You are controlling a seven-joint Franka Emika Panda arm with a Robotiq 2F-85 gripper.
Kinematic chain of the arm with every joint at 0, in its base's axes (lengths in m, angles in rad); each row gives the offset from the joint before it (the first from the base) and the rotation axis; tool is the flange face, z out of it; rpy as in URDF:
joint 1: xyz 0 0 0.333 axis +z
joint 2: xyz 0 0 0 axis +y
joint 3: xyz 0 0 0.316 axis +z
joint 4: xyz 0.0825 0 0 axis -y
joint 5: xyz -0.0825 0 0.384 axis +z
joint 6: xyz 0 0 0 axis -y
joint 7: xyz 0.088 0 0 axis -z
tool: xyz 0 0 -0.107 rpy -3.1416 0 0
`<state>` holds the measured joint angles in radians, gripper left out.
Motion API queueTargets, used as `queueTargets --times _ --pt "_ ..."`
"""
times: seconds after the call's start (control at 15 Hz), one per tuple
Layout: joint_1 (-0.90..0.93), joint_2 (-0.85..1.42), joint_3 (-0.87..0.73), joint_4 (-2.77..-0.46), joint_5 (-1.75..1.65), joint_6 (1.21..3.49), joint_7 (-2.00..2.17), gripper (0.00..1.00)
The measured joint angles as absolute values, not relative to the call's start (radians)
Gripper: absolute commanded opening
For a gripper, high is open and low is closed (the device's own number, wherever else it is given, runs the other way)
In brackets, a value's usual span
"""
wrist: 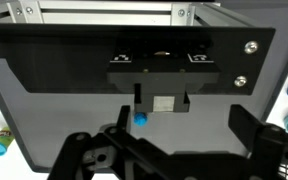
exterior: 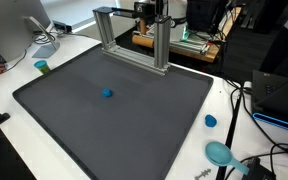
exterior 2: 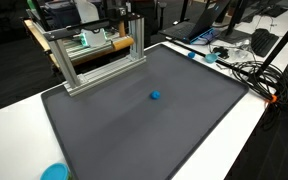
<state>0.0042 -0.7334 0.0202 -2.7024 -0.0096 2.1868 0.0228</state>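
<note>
Wrist view, fingers (wrist: 269,135) apart, blue ball (wrist: 140,118) ahead

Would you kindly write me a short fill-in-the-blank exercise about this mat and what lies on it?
1. The small ball lying on the dark mat is ____ in colour.
2. The table under the mat is ____ in colour.
3. In the wrist view, the open claw holds ____.

Missing words: blue; white; nothing.
</note>
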Motion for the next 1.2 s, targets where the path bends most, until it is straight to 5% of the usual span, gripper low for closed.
queueTargets --times 1.2 --pt "-0.028 -0.75 0.07 -2.742 -0.036 2.209 0.076 1.0"
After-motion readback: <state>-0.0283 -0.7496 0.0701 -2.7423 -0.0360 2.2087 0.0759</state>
